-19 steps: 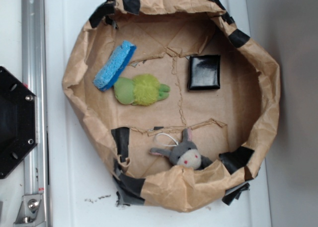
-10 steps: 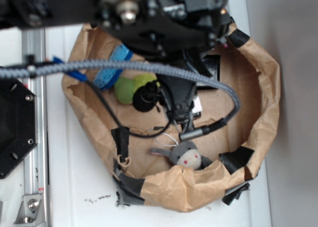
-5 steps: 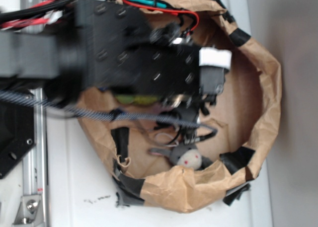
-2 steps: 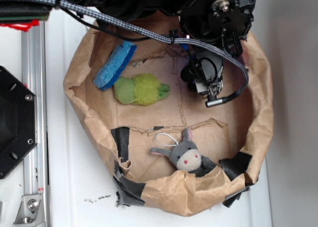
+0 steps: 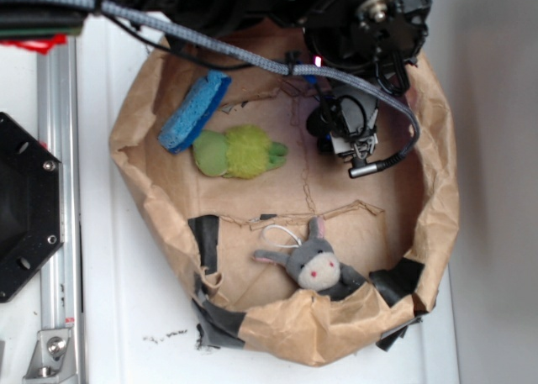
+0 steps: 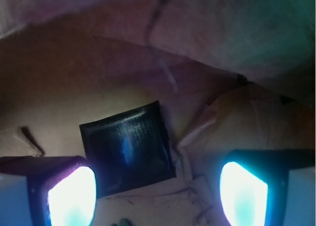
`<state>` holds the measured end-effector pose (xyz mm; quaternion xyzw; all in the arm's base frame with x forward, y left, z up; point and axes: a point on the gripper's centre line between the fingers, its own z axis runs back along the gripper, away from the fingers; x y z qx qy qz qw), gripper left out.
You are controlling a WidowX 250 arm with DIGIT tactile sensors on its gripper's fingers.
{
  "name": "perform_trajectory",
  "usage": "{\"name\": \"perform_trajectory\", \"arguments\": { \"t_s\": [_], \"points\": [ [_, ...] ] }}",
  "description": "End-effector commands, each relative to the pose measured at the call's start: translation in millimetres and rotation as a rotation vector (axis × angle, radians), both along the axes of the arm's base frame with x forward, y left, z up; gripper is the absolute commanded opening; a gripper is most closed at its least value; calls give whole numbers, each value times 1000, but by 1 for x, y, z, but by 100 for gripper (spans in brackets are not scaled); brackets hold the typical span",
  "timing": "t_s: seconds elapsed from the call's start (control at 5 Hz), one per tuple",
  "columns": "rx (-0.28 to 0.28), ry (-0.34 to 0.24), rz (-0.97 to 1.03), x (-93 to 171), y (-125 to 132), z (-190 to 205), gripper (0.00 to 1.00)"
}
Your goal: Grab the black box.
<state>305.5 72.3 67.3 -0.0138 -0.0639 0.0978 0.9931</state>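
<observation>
The black box (image 6: pixel 126 147) is a flat, glossy, nearly square piece lying on the brown paper floor of the bag. In the wrist view it sits ahead of my gripper (image 6: pixel 158 194), closer to the left fingertip (image 6: pixel 71 196) than to the right one (image 6: pixel 244 191). The jaws stand wide apart with nothing between them, and both pads glow bright. In the exterior view my gripper (image 5: pixel 349 136) hangs over the upper right of the bag and hides the box beneath it.
The brown paper bag's crumpled wall (image 5: pixel 439 191) rings the workspace. Inside lie a blue sponge (image 5: pixel 193 109), a green plush toy (image 5: pixel 239 151) and a grey donkey plush (image 5: pixel 313 262). A black hexagonal plate (image 5: pixel 21 207) and a metal rail (image 5: pixel 57 233) are at the left.
The arm swept in across the bag, passing over the green toy, and now sits over the black box's spot at the upper right. In the last half second it barely shifted.
</observation>
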Motion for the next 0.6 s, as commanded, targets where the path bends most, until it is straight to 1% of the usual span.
{"name": "perform_trajectory", "arguments": {
  "t_s": [0.0, 0.2, 0.4],
  "points": [
    [16, -59, -13, 11, -1, 16, 100],
    [105, 21, -107, 9, -13, -34, 100],
    [129, 55, -179, 6, -25, -60, 100]
  ]
}}
